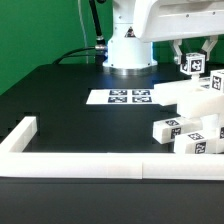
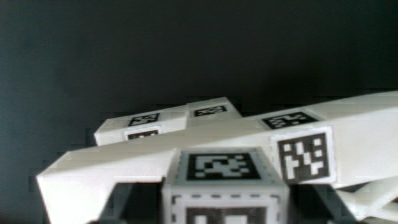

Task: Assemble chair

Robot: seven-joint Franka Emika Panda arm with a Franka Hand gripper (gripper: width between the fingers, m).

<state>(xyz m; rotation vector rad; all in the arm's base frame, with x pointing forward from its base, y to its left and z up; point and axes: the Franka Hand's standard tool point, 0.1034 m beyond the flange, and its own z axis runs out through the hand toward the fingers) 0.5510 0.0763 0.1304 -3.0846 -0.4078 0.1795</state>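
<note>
My gripper [image 1: 194,60] hangs at the exterior view's right, above the pile of white chair parts. It is shut on a small white tagged block [image 1: 193,66], held clear of the table. In the wrist view the block [image 2: 222,180] sits between my dark fingers [image 2: 128,198], and my gripper [image 2: 222,208] is closed around it. Below it lie a flat white panel [image 1: 188,94], also in the wrist view [image 2: 107,165], and tagged blocky pieces [image 1: 178,129] [image 2: 169,120]. More tagged pieces [image 1: 196,146] lie nearer the front wall.
The marker board [image 1: 125,97] lies flat in front of the robot base [image 1: 128,50]. A long white border wall [image 1: 90,163] runs along the front with a short return at the exterior view's left [image 1: 22,133]. Dark tabletop spreads to the left.
</note>
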